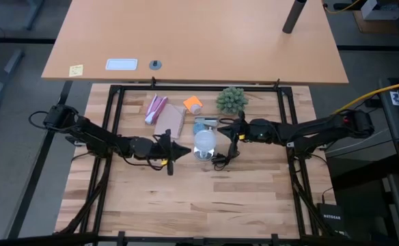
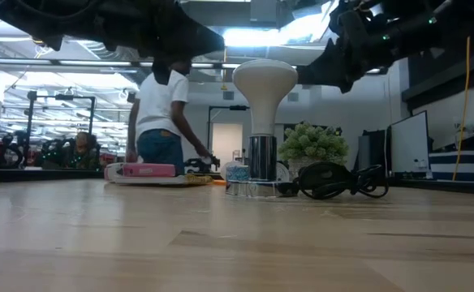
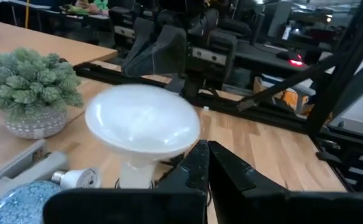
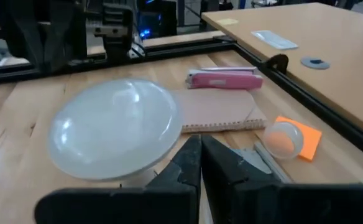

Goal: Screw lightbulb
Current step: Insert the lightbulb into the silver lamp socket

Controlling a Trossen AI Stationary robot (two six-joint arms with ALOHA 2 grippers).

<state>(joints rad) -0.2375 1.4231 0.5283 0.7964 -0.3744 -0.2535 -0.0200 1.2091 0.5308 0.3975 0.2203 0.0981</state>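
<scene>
A: Wooden worktop (image 1: 186, 198), a person (image 2: 162, 109) standing in the lab behind. Where's the lightbulb (image 1: 205, 141)?

B: Upright mid-worktop, beside the spiky plant (image 1: 231, 100). Left pincer (image 1: 180, 151) and right pincer (image 1: 232, 128) flank the bulb, both closed, holding nothing.

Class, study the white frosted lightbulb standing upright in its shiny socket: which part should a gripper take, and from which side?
Grip the white frosted lightbulb across the widest part of its dome, coming from above. It stands upright on the shiny silver socket with its narrow neck low among clutter, and the broad round head is free all round, probably best for turning.
</scene>
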